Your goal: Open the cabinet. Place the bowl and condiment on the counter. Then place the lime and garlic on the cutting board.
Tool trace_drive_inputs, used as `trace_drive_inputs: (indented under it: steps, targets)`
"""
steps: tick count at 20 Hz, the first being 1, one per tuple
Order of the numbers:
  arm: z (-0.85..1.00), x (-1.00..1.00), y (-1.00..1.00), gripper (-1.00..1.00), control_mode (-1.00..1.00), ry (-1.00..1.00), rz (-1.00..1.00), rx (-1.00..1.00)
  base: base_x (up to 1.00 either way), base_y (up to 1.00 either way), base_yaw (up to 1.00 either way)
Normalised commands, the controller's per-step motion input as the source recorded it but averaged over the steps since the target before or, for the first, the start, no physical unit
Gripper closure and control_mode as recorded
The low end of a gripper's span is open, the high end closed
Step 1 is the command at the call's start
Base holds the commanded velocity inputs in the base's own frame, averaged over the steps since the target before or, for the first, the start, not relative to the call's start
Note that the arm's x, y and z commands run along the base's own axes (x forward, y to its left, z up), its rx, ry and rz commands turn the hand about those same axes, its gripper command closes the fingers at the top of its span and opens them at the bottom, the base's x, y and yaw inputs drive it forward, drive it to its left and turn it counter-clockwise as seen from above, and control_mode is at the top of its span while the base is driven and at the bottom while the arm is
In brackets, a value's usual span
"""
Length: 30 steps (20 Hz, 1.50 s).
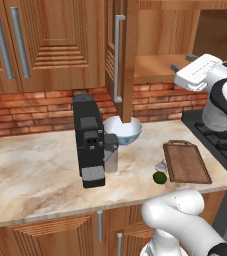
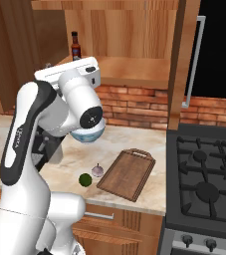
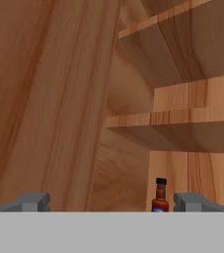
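Hand view: our jaws stand wide and empty, and the bottle (image 3: pixel 160 195) sits deep in the open cabinet (image 2: pixel 134 30), off toward one fingertip. Pushing straight in, we risk tipping it. The bowl (image 1: pixel 122 130) already sits on the desk (image 1: pixel 40 165).

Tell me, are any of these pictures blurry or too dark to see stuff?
Left base view: evenly lit, a bit soft; the lime casts no visible shadow on the counter. Right base view: the opening beside the open cabinet door is pure black. Hand view: the condiment looks small but sharp, and the shelf undersides are shaded.
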Motion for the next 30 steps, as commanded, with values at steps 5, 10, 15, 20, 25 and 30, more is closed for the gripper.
trace_drive_inputs:
  steps: [5, 10, 15, 20, 25, 30]
  targets:
    - [0.0, 0.39, 0.09, -1.0, -1.0, 0.08, -0.01, -0.02, 0.0, 0.0, 0.0]
    - [-0.07, 0.4, 0.04, -1.0, -1.0, 0.02, 0.0, 0.0, 0.0, 0.0, 0.0]
    - [-0.11, 0.38, 0.02, -1.0, -1.0, 0.0, 0.0, 0.0, 0.0, 0.0, 0.0]
    - [-0.07, 0.37, 0.05, -1.0, -1.0, 0.0, 0.01, 0.0, 0.0, 0.0, 0.0]
    - [-0.04, 0.43, 0.05, -1.0, -1.0, 0.01, 0.0, 0.0, 0.0, 0.0, 0.0]
    - [0.0, 0.42, 0.02, -1.0, -1.0, 0.03, 0.0, 0.0, 0.0, 0.0, 0.0]
